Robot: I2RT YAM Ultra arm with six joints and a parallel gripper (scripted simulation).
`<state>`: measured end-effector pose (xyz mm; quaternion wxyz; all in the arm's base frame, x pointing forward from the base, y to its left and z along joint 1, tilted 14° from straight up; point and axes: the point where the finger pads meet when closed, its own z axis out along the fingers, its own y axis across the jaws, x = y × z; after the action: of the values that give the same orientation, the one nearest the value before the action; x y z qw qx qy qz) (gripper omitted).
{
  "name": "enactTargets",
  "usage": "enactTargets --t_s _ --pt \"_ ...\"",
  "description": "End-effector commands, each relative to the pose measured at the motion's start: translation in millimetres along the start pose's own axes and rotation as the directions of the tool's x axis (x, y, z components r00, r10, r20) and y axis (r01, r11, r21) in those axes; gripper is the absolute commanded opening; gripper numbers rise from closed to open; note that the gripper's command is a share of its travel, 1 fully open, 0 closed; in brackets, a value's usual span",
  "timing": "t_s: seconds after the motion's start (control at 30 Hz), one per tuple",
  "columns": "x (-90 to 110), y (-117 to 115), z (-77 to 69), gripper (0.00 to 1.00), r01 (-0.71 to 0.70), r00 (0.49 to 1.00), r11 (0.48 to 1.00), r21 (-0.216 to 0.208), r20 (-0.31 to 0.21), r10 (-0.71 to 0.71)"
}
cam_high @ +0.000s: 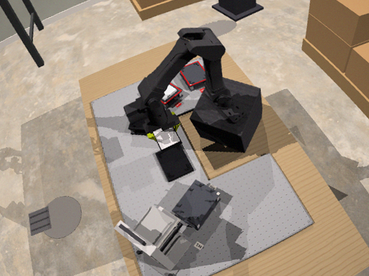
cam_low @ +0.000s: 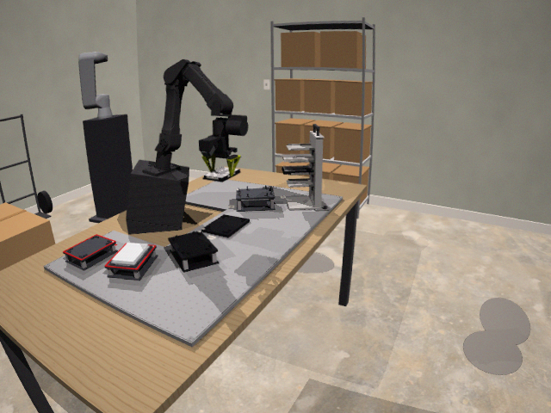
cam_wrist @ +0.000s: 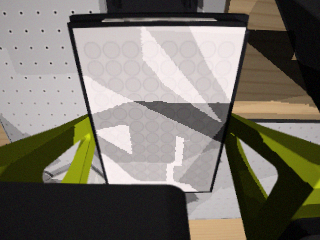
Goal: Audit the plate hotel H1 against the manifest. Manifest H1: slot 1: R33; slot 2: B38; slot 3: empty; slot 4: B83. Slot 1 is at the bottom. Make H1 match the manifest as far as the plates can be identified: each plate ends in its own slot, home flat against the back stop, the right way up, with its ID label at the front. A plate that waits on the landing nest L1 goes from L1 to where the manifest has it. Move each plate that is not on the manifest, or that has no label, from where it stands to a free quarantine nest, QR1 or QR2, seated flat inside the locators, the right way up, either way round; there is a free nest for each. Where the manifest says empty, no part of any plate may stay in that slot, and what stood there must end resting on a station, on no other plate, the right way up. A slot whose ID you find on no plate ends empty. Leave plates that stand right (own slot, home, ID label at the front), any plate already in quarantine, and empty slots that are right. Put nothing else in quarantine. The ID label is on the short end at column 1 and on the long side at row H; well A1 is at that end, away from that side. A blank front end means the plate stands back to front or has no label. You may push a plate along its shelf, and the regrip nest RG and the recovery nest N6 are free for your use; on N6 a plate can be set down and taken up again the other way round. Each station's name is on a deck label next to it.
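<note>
White plate [cam_wrist: 160, 95] sat between the fingers of the single claw [cam_low: 220, 170], gripped across its short width, its long axis running straight out from the wrist. It hung high over the bench [cam_low: 89, 347], well apart from hotel H1 [cam_low: 318, 169]. Two red-rimmed nests [cam_low: 89, 249] stood near the arm's base, and one carried a second white plate [cam_low: 129, 253].

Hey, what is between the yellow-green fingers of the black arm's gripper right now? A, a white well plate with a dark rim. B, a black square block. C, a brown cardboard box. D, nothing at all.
A: in the wrist view the white well plate with a dark rim fills the gap between the yellow-green fingers of the gripper, which touch its two long edges.
</note>
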<state>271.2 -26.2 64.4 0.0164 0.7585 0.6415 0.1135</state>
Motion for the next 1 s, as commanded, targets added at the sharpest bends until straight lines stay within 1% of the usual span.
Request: enactTargets --t_s 0.0,0.13,0.2,0.23,0.27,0.7,0.77,0.8,0.83,0.97 --pt "-0.6 1.8 12.7 0.86 0.000 1.000 1.000 -0.005 0.009 0.000" --pt "-1.3 2.7 23.2 0.86 -0.002 1.000 1.000 -0.005 0.010 0.002" --pt "-1.3 2.7 23.2 0.86 -0.002 1.000 1.000 -0.005 0.010 0.002" --pt "-2.4 6.0 24.0 0.86 -0.005 1.000 1.000 -0.014 0.011 0.005" --pt "-1.4 3.1 28.4 0.86 -0.002 1.000 1.000 -0.005 0.010 0.002" --pt "-2.0 3.9 62.7 0.86 -0.001 1.000 1.000 -0.005 0.010 0.001" --pt "-2.0 3.9 62.7 0.86 -0.001 1.000 1.000 -0.005 0.010 0.001" --pt "-3.3 11.8 61.7 0.86 -0.005 1.000 1.000 -0.024 0.011 0.005" --pt "-2.7 4.2 67.9 0.86 -0.003 1.000 1.000 -0.006 0.010 0.003" --pt "-1.9 3.7 78.5 0.86 0.000 1.000 1.000 -0.005 0.010 0.000"
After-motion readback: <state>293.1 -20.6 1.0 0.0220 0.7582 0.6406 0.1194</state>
